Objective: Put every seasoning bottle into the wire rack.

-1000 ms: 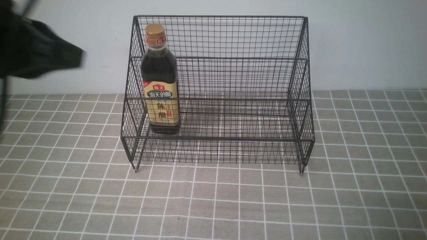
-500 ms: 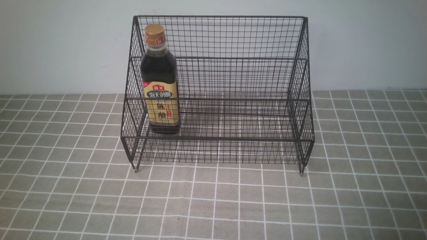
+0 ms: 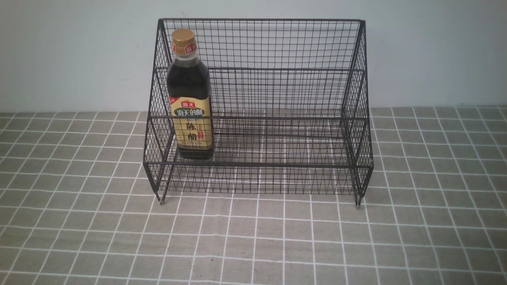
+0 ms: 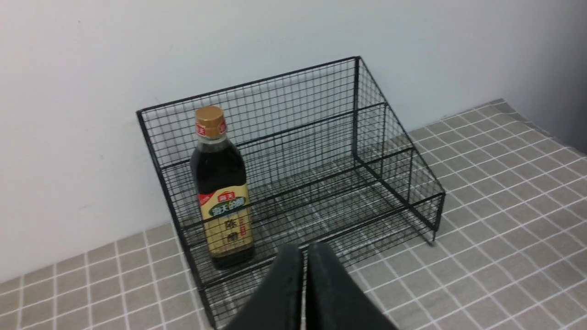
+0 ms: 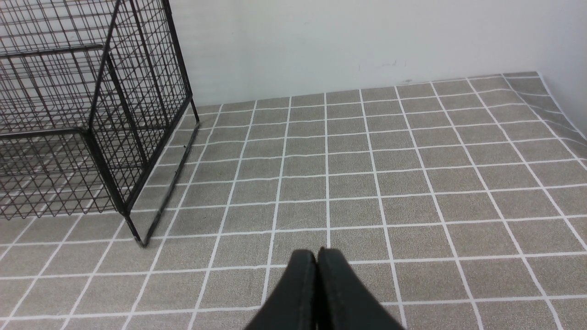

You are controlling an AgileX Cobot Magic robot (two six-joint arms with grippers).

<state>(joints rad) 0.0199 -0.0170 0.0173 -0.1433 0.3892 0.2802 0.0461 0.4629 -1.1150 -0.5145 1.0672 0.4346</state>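
Note:
A seasoning bottle (image 3: 190,99) with dark liquid, a gold cap and a tan label stands upright in the left end of the black wire rack (image 3: 277,166). The left wrist view shows the same bottle (image 4: 223,192) inside the rack (image 4: 394,183). My left gripper (image 4: 305,250) is shut and empty, held back from the rack's front and apart from the bottle. My right gripper (image 5: 317,253) is shut and empty over the checked cloth, to the right of the rack's side (image 5: 137,123). Neither gripper appears in the front view.
A grey checked tablecloth (image 3: 253,245) covers the table. A pale wall (image 3: 435,51) rises right behind the rack. In the right wrist view the cloth wrinkles near the far right table edge (image 5: 559,114).
The left arm, seen a second ago as a dark blurred shape at the front view's upper left, has drawn out of that view. The bottle and rack have stayed put.

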